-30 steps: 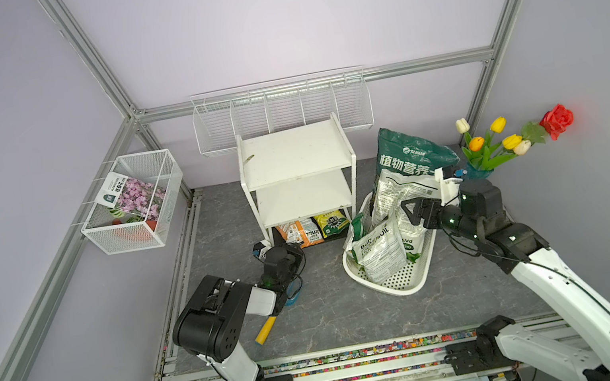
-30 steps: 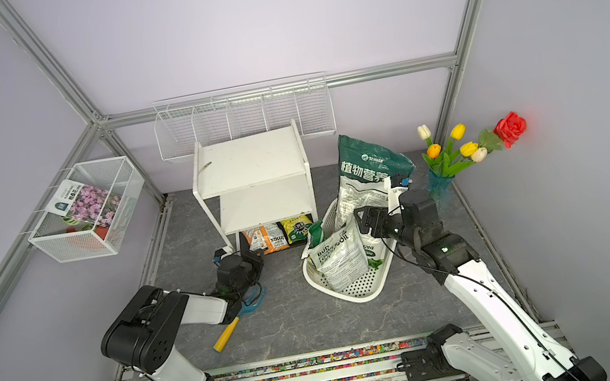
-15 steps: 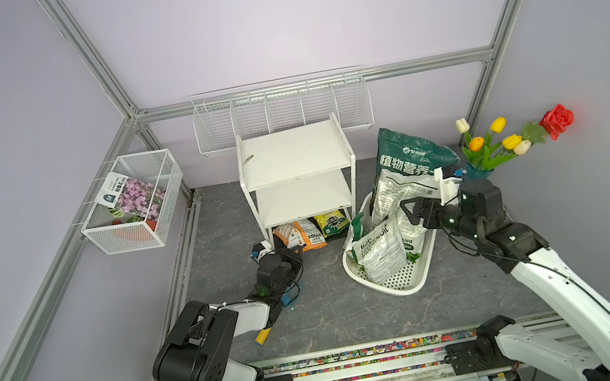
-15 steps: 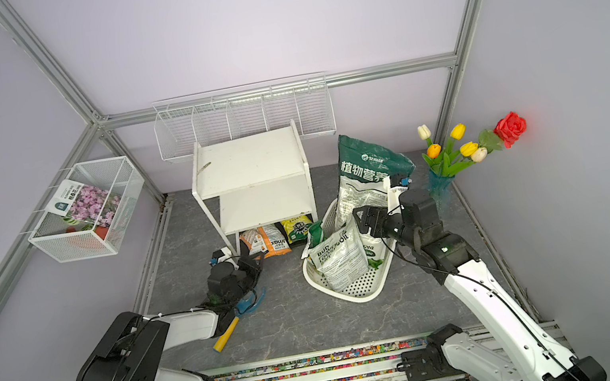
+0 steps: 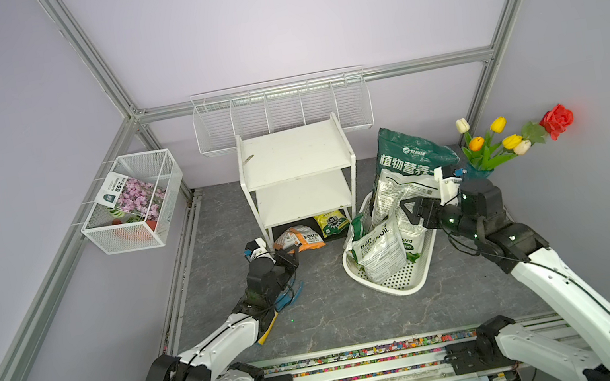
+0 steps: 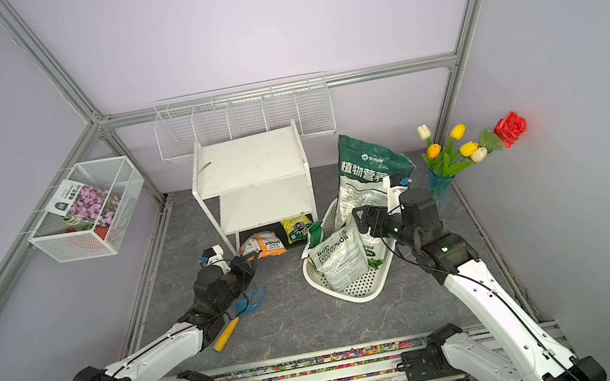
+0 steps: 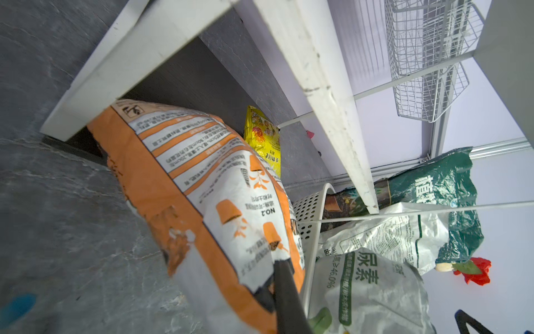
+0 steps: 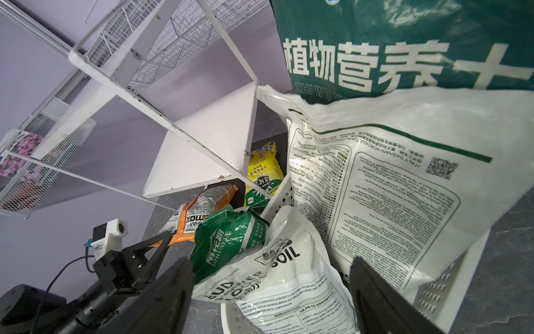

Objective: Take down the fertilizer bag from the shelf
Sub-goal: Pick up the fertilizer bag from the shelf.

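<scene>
The white three-tier shelf (image 5: 291, 156) (image 6: 248, 163) stands at the back centre. An orange and white fertilizer bag (image 5: 298, 238) (image 6: 262, 245) (image 7: 208, 185) lies on its lowest level, its near end sticking out past the front. My left gripper (image 5: 292, 255) (image 6: 250, 260) (image 7: 245, 292) is low over the floor and shut on that bag's near edge; a dark finger (image 7: 284, 295) presses against it. My right gripper (image 5: 409, 212) (image 6: 362, 220) (image 8: 268, 286) hangs open over the bags in the basket, holding nothing.
A yellow bag (image 5: 332, 222) lies beside the orange one under the shelf. A white perforated basket (image 5: 398, 285) holds several bags, including a tall green one (image 5: 411, 157). A blue hand rake (image 6: 250, 297) lies under my left arm. Flowers (image 5: 496, 142) stand at the right wall.
My left arm's elbow has dropped and swung back toward the front rail, while its gripper stays at the orange bag's near end. The right arm has barely moved.
</scene>
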Motion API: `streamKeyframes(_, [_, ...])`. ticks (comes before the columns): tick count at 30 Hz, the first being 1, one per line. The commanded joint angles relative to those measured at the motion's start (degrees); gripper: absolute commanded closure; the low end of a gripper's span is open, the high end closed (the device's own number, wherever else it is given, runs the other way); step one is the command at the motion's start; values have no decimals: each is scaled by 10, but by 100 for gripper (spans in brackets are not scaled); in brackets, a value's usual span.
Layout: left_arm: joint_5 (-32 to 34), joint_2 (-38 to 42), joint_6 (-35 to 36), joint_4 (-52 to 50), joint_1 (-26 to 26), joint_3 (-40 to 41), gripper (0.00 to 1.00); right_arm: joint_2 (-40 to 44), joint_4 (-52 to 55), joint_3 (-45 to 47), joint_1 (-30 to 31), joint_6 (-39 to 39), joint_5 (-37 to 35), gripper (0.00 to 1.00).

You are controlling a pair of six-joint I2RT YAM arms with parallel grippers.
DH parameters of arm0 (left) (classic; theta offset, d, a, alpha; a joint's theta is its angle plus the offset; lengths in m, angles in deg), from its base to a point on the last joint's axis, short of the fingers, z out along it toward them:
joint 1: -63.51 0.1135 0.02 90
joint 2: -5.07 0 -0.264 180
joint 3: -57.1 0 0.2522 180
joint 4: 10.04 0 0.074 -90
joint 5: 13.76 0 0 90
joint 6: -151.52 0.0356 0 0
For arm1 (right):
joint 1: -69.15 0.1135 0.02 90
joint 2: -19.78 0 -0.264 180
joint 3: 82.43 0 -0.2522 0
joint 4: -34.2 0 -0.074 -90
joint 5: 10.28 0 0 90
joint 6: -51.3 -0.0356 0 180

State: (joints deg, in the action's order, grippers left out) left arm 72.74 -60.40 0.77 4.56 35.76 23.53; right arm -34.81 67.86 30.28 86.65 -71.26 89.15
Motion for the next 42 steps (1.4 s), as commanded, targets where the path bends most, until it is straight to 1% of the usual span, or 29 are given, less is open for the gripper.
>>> streamKeyframes(1, [-3, 44, 30, -45, -3, -3, 100, -11, -5, -14, -1, 5, 22, 13])
streamKeyframes(7, [-10, 99, 53, -116, -3, -41, 100, -30, 2, -27, 5, 19, 52, 15])
streamKeyframes(13, [-37, 106, 86, -152, -3, -100, 100, -44, 8, -38, 20, 30, 56, 15])
streamKeyframes(20, [-55, 126, 80, -185, -5, -153, 100, -46, 9, -45, 36, 47, 61, 15])
streamKeyframes(23, [-60, 141, 79, -208, -5, -171, 100, -55, 7, -54, 50, 75, 103, 15])
streamKeyframes(26, [-71, 157, 73, -220, -5, -183, 100, -62, 9, -66, 92, 122, 116, 16])
streamKeyframes(29, [-90, 167, 50, -230, -6, -192, 100, -77, 28, -90, 156, 185, 85, 16])
streamKeyframes(31, [-107, 171, 26, -232, -6, -198, 100, -91, 29, -105, 185, 206, 84, 16])
streamKeyframes(33, [-117, 174, 6, -235, -10, -206, 100, -113, 28, -121, 200, 210, 108, 16])
streamKeyframes(35, [-128, 173, 0, -245, -14, -221, 100, -136, 31, -139, 214, 220, 119, 16])
streamKeyframes(38, [-133, 172, 8, -263, -22, -244, 100, -163, 33, -164, 243, 241, 114, 16])
streamKeyframes(42, [-131, 174, 4, -258, -33, -248, 100, -204, 53, -203, 276, 270, 92, 16])
